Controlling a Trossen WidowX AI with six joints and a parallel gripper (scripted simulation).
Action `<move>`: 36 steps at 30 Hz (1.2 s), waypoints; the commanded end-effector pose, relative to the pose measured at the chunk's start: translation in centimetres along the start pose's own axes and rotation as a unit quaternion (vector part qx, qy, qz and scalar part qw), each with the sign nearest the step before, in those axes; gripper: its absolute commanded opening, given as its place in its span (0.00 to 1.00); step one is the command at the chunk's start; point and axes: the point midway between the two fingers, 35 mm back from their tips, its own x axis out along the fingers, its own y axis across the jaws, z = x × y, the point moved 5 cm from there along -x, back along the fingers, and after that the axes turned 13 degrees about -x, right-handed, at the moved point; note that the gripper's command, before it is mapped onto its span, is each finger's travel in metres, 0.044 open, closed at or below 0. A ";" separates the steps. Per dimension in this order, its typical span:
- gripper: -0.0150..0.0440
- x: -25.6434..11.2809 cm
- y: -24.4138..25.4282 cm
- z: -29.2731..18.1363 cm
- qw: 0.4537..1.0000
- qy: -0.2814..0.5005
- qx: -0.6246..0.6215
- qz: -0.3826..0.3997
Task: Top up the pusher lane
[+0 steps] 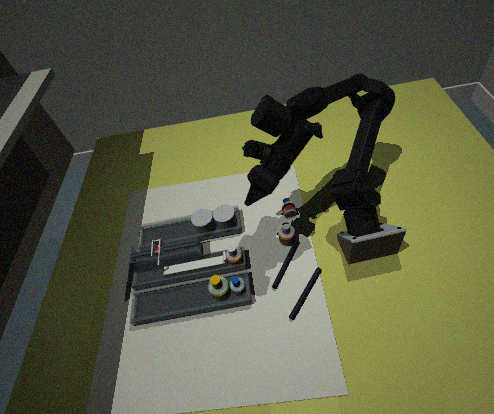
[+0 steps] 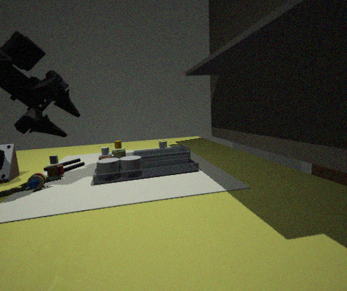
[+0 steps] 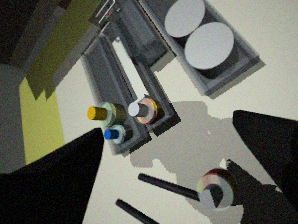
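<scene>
The sprung lane [image 1: 151,276] is the middle grey channel. A white-capped jar [image 1: 233,255] [image 3: 149,111] with an orange-pink body stands at its front end, with a long pale strip [image 1: 196,265] [image 3: 129,69] behind it. A loose white-capped jar [image 1: 286,235] [image 2: 54,171] [image 3: 220,184] of similar colours stands on the white mat in front of the lanes. Another jar [image 1: 289,208] [image 2: 36,180] with a blue cap lies on its side nearby. My gripper [image 2: 73,126] [image 3: 167,125] is wide open and empty, high above the mat. The pusher plate's face is hidden.
A side lane [image 1: 171,302] holds a yellow-capped jar [image 1: 218,288] [image 3: 113,114] and a blue-capped jar [image 1: 237,286] [image 3: 119,134]. The other side lane [image 1: 171,234] holds two white-topped cylinders. Two black rods [image 1: 286,265] [image 1: 305,294] lie beside the loose jar.
</scene>
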 end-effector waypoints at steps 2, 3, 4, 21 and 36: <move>1.00 1.2 2.0 -2.0 0.982 0.156 -0.096 -0.036; 1.00 1.3 2.2 -2.3 0.976 0.182 -0.112 -0.045; 1.00 1.4 2.5 -2.7 0.968 0.207 -0.128 -0.056; 1.00 2.2 3.5 -4.5 0.897 0.354 -0.223 -0.144; 1.00 5.3 1.8 -6.9 0.897 0.354 -0.223 -0.145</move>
